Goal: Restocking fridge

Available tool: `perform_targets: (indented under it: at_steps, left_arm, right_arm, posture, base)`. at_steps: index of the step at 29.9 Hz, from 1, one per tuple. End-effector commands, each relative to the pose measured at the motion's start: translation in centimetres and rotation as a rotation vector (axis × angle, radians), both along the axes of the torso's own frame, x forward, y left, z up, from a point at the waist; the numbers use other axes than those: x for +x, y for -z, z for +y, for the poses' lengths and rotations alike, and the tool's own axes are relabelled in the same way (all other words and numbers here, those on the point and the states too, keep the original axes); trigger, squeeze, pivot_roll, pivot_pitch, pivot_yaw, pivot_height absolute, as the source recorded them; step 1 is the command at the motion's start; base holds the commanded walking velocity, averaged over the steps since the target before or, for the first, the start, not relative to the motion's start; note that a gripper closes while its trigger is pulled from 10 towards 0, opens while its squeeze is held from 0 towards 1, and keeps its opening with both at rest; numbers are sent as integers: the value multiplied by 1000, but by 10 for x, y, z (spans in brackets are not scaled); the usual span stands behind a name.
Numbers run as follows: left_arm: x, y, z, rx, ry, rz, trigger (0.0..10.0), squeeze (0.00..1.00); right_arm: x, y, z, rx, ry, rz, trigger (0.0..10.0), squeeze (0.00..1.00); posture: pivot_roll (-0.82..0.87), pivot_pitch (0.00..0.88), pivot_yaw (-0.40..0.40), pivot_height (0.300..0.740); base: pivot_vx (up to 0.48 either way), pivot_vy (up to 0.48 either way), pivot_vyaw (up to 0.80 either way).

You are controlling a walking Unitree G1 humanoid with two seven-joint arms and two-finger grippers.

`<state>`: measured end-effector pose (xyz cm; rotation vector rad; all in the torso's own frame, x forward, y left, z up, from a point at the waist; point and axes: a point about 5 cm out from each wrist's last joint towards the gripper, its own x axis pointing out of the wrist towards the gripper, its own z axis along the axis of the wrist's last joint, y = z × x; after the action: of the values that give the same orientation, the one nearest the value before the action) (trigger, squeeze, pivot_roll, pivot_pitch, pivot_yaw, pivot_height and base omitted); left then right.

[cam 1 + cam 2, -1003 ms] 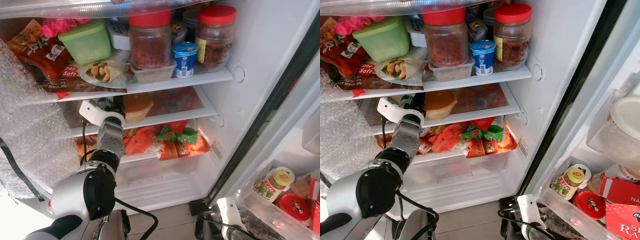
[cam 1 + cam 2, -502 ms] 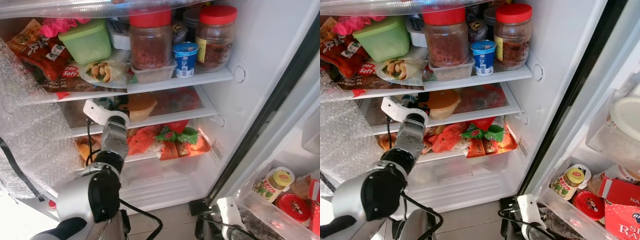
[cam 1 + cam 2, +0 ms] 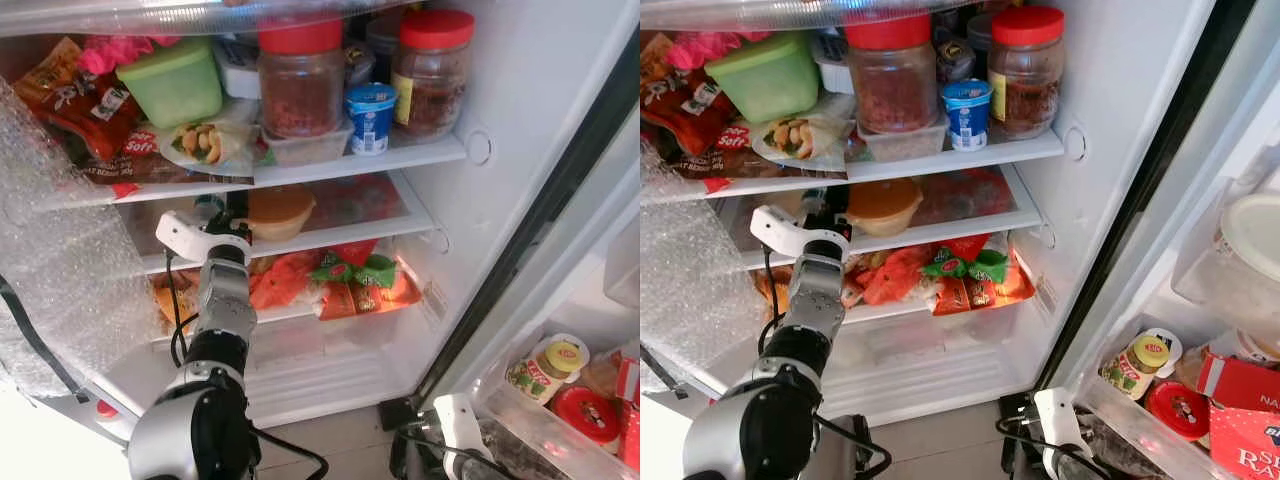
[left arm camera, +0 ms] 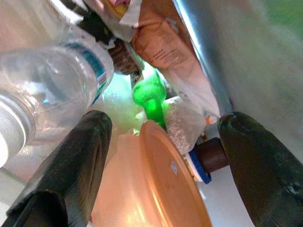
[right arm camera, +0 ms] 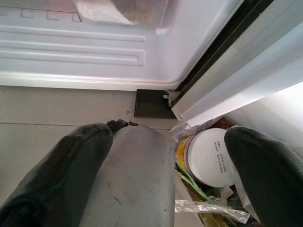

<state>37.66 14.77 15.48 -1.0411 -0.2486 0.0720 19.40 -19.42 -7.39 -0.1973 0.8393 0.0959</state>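
Observation:
On the fridge's second shelf (image 3: 345, 232) sits an orange lidded tub (image 3: 282, 208). My left gripper (image 3: 228, 207) reaches into that shelf just left of the tub. In the left wrist view the left gripper (image 4: 163, 130) is open, and the tub (image 4: 151, 189) lies between its black fingers (image 4: 80, 161) without being clamped. A clear plastic bottle (image 4: 47, 85) and a green object (image 4: 149, 97) lie close by. My right gripper (image 5: 165, 137) hangs open low by the fridge's bottom corner, above the floor.
The top shelf holds two red-lidded jars (image 3: 300, 80), a yogurt cup (image 3: 370, 118), a green box (image 3: 175, 80) and a wrap (image 3: 205, 143). Snack packets (image 3: 350, 282) crowd the third shelf. Bubble wrap (image 3: 60, 270) hangs at left. The door bin (image 3: 555, 370) holds jars at right.
My left elbow has dropped and the forearm stands more upright, with the wrist shifted slightly left. The left gripper stays by the orange tub. The right arm has not moved.

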Motion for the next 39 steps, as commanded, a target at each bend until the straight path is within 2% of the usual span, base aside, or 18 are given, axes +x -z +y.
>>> perform_targets:
  at_steps: [1, 5, 10, 14, 16, 18, 23, 24, 25, 28, 29, 33, 39]
  left_arm:
    - [-3, 1, 1, 15, 0, 10, 10000, 0]
    - [-7, 0, 0, 20, 8, 1, 10000, 0]
    - [-16, -8, -8, 84, 68, -39, 10000, 0]
    - [-30, 0, -9, 119, 88, -7, 10000, 0]
    - [-33, 2, -9, 127, 92, -2, 10000, 0]
    - [-42, 5, -10, 169, 106, 14, 10000, 0]
    - [-57, 13, -12, 292, 142, 48, 10000, 0]
    - [-61, 14, -13, 348, 147, 50, 10000, 0]
    - [-61, 14, -13, 348, 147, 50, 10000, 0]
    - [-72, 16, -15, 534, 202, 57, 10000, 0]
    - [-73, 16, -16, 559, 214, 60, 10000, 0]
    - [-75, 19, -24, 780, 299, 50, 10000, 0]
    - [-69, 21, -30, 889, 302, 70, 10000, 0]
  right_arm:
    - [-48, 25, 8, 10, -29, 211, 10000, 0]
    - [-47, 25, 8, 9, -29, 210, 10000, 0]
    - [-48, 25, 8, 9, -28, 210, 10000, 0]
    - [-48, 25, 8, 10, -26, 210, 10000, 0]
    - [-48, 25, 8, 10, -26, 210, 10000, 0]
    - [-48, 25, 8, 11, -27, 211, 10000, 0]
    - [-48, 25, 8, 11, -31, 211, 10000, 0]
    - [-48, 25, 8, 11, -30, 211, 10000, 0]
    - [-48, 25, 8, 11, -30, 211, 10000, 0]
    - [-48, 25, 7, 10, -29, 211, 10000, 0]
    - [-48, 25, 7, 10, -29, 211, 10000, 0]
    - [-47, 25, 7, 9, -32, 210, 10000, 0]
    - [-47, 25, 7, 11, -30, 209, 10000, 0]
  posture:
    - [-47, 57, 38, 563]
    - [-49, 58, 37, 563]
    - [-46, 60, 37, 563]
    - [-46, 60, 37, 563]
    - [-46, 60, 37, 563]
    - [-46, 64, 40, 563]
    - [-47, 65, 40, 563]
    - [-44, 64, 41, 563]
    - [-44, 64, 41, 563]
    - [-45, 63, 39, 563]
    - [-44, 62, 38, 563]
    - [-39, 62, 37, 563]
    - [-46, 62, 39, 563]
  base:
    - [0, 0, 0]
    - [0, 0, 0]
    - [0, 0, 0]
    - [0, 0, 0]
    - [0, 0, 0]
    - [0, 0, 0]
    - [0, 0, 0]
    - [0, 0, 0]
    - [0, 0, 0]
    - [0, 0, 0]
    - [0, 0, 0]
    - [0, 0, 0]
    - [0, 0, 0]
